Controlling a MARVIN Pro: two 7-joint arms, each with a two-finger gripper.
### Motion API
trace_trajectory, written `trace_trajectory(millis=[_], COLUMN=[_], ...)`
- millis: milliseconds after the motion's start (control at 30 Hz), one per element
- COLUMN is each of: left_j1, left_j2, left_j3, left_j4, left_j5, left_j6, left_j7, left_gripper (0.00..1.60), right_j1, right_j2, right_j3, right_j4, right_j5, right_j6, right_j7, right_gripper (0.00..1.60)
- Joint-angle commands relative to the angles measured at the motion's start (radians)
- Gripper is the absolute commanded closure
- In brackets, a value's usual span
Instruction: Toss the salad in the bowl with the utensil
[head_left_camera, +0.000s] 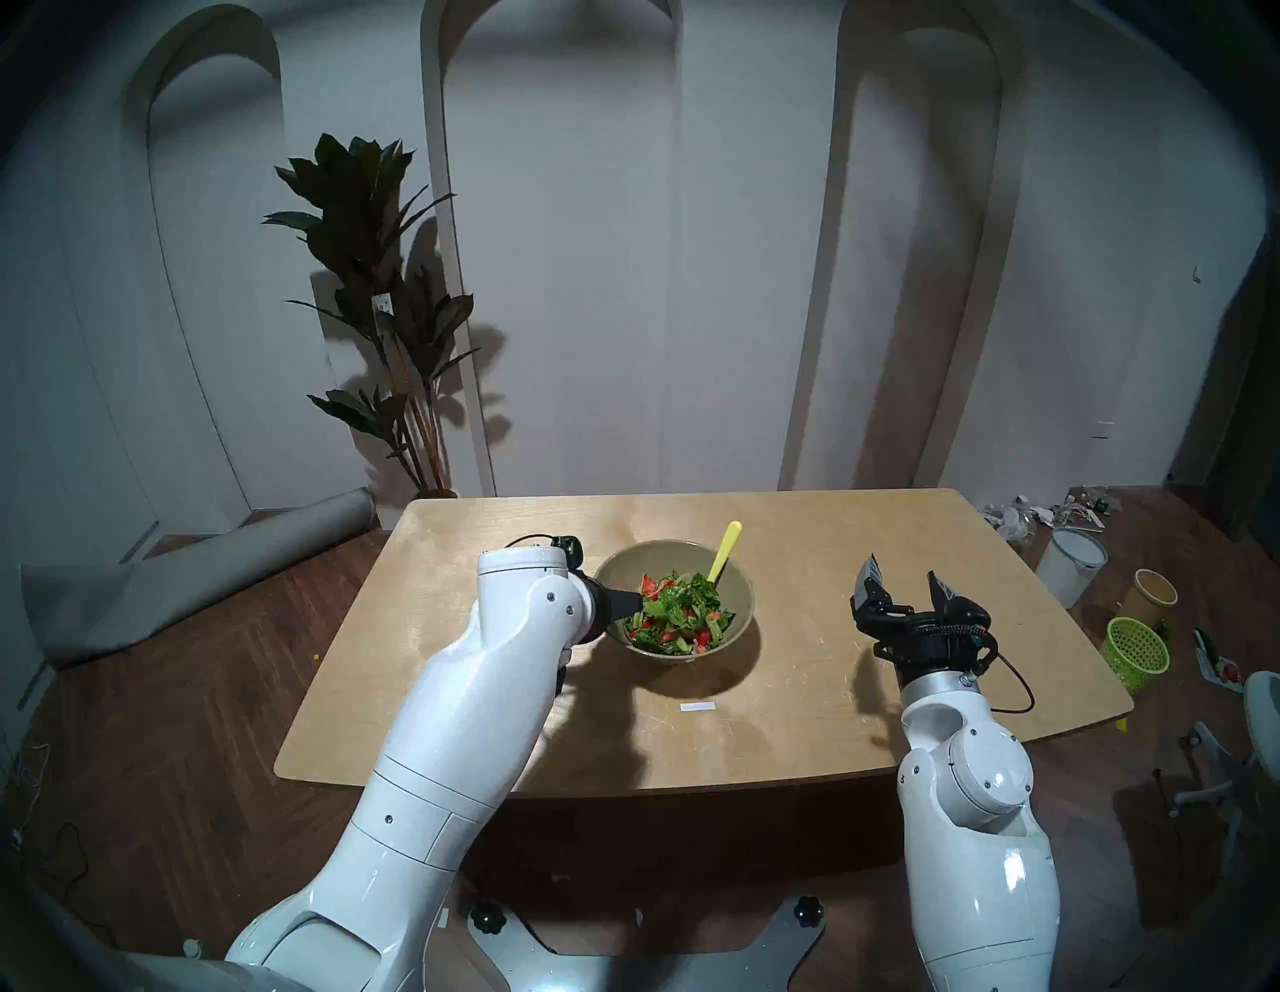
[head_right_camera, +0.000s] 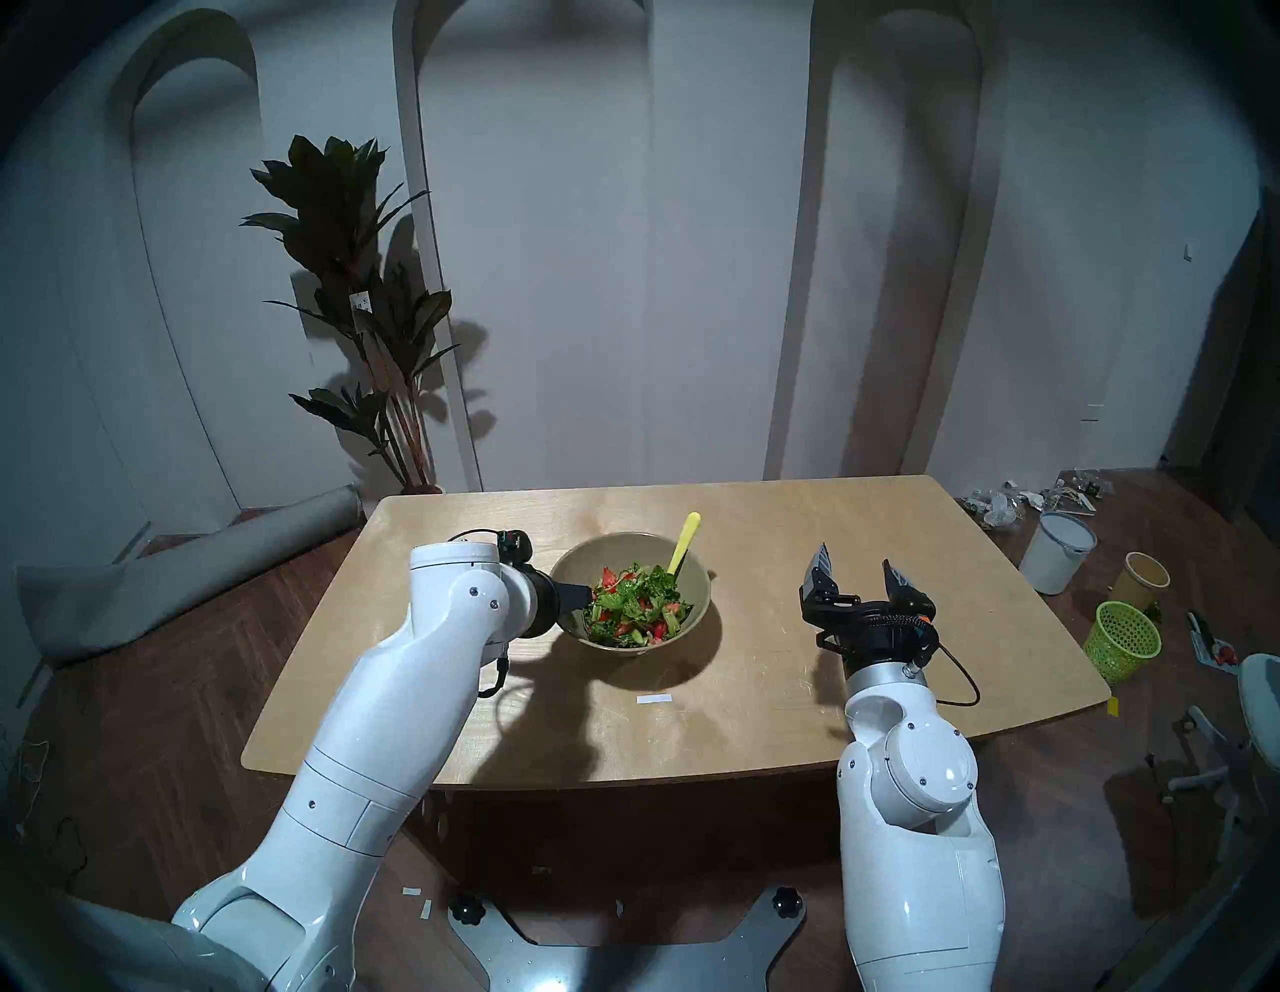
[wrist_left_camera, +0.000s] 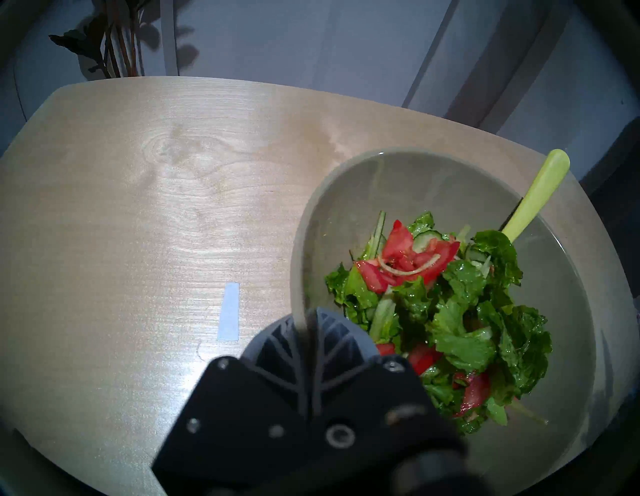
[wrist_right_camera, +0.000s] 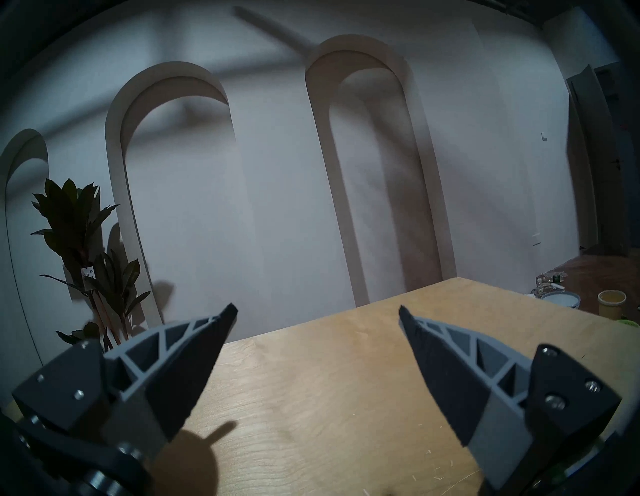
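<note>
The olive-beige bowl (head_left_camera: 738, 596) (head_right_camera: 696, 596) (wrist_left_camera: 568, 311) stands mid-table, holding the salad (head_left_camera: 675, 613) (head_right_camera: 634, 606) (wrist_left_camera: 450, 311) of green leaves, cucumber and red tomato. The yellow-green utensil (head_left_camera: 725, 549) (head_right_camera: 684, 542) (wrist_left_camera: 533, 199) leans in the far side, its handle sticking up over the rim and its scoop buried. My left gripper (head_left_camera: 634, 601) (head_right_camera: 585, 594) (wrist_left_camera: 308, 320) is shut on the bowl's left rim, one finger outside and one inside. My right gripper (head_left_camera: 904, 578) (head_right_camera: 857, 564) (wrist_right_camera: 318, 313) hovers open and empty to the right of the bowl, pointing away.
A small white tape strip (head_left_camera: 697, 706) (wrist_left_camera: 229, 311) lies on the wooden table (head_left_camera: 866, 693) in front of the bowl. On the floor to the right stand a lime-green mesh basket (head_left_camera: 1136, 654), a white bucket (head_left_camera: 1072, 567) and a tan cup (head_left_camera: 1153, 596). A potted plant (head_left_camera: 388, 312) stands behind the table's far-left corner.
</note>
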Motion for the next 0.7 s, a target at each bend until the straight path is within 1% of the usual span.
trace_trajectory(millis=[0,33,67,167,233,267,300,367,433,467,533,567,667], left_j1=[-0.015,-0.015,-0.016,-0.017,-0.018,-0.018,-0.019,-0.02,-0.021,-0.021,-0.023,-0.023,-0.025], left_j2=[0.011,0.011,0.013,0.016,0.018,0.019,0.021,0.023,0.025,0.026,0.028,0.029,0.032], left_j3=[0.001,0.001,0.003,0.006,0.008,0.009,0.01,0.012,0.013,0.015,0.016,0.017,0.02], left_j4=[-0.006,-0.006,-0.006,-0.006,-0.006,-0.006,-0.006,-0.006,-0.006,-0.006,-0.006,-0.006,-0.006], left_j5=[-0.012,-0.014,-0.017,-0.024,-0.029,-0.033,-0.035,-0.041,-0.046,-0.048,-0.054,-0.056,-0.064], left_j6=[-0.001,-0.001,-0.001,-0.001,-0.001,-0.001,-0.001,-0.001,-0.001,-0.001,-0.001,-0.001,-0.001], left_j7=[0.011,0.012,0.014,0.018,0.022,0.024,0.026,0.029,0.032,0.034,0.037,0.039,0.044], left_gripper=[1.6,1.6,1.6,1.6,1.6,1.6,1.6,1.6,1.6,1.6,1.6,1.6,1.6], right_j1=[0.118,0.119,0.14,0.16,0.18,0.199,0.203,0.227,0.241,0.256,0.279,0.282,0.323], right_j2=[0.038,0.042,0.041,0.058,0.083,0.09,0.106,0.128,0.171,0.184,0.195,0.204,0.23], right_j3=[-0.024,-0.029,-0.031,-0.041,-0.042,-0.038,-0.034,-0.021,-0.014,-0.011,0.001,0.004,0.011], right_j4=[-0.014,-0.024,-0.021,-0.036,-0.038,-0.028,-0.029,-0.01,-0.001,0.011,0.03,0.032,0.072], right_j5=[0.089,0.102,0.121,0.161,0.187,0.214,0.228,0.263,0.264,0.277,0.317,0.325,0.367], right_j6=[0.069,0.08,0.097,0.14,0.183,0.213,0.236,0.268,0.3,0.322,0.365,0.376,0.438], right_j7=[0.03,0.035,0.045,0.074,0.101,0.121,0.135,0.168,0.201,0.22,0.237,0.247,0.278], right_gripper=[0.0,0.0,0.0,0.0,0.0,0.0,0.0,0.0,0.0,0.0,0.0,0.0,0.0])
